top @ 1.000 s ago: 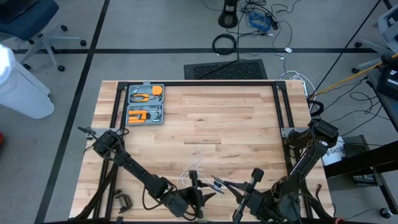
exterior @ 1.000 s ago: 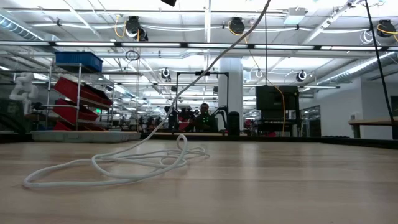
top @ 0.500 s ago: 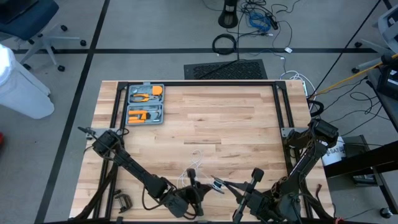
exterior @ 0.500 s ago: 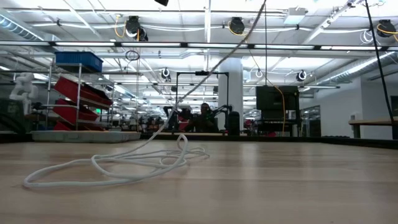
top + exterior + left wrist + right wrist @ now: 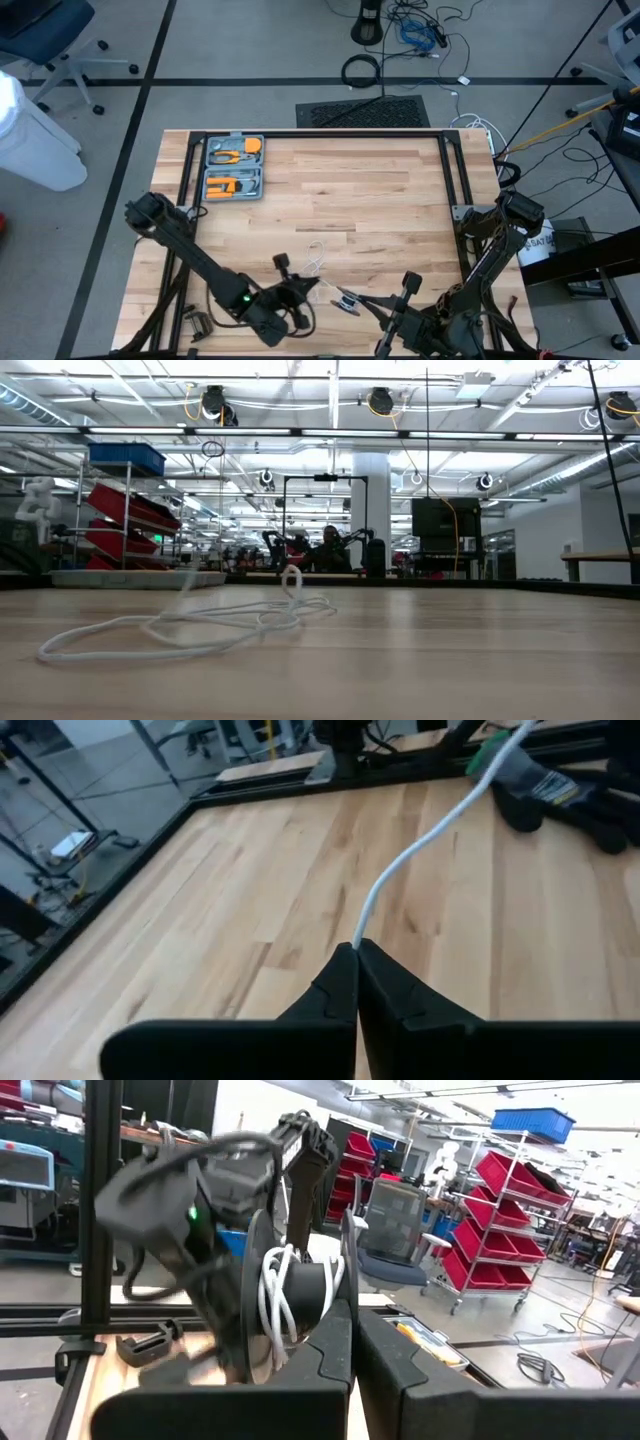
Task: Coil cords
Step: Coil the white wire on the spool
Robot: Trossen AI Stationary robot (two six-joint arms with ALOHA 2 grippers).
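The thin white cord (image 5: 420,845) runs straight out from between the pressed-together jaws of the left gripper (image 5: 356,955), which pinch it at their tips above the light wooden table (image 5: 380,190). From there it stretches toward the right arm's side. The rest of the cord lies as a loose heap of loops (image 5: 200,628) on the table, near the front edge between the 2 arms (image 5: 316,262).

The small round black-and-silver reel (image 5: 290,1300) sits just past the tips of the right gripper (image 5: 352,1315), whose jaws are pressed together and seem to clamp it, with several turns of white cord already wound on its hub. In the high view the reel (image 5: 347,300) shows just to the right of the left gripper (image 5: 300,290).

The left arm reaches low along the table's front left, its elbow out at the left edge and its wrist turned toward the reel. The right arm is folded low at the front right.

Compared with 1 second ago, the left jaws, then spread, have closed on the cord; the left arm's elbow has swung outward and farther back; and the taut strand rising from the heap in the low view has gone.

An open grey tool case with orange-handled tools (image 5: 233,167) sits at the far left corner.
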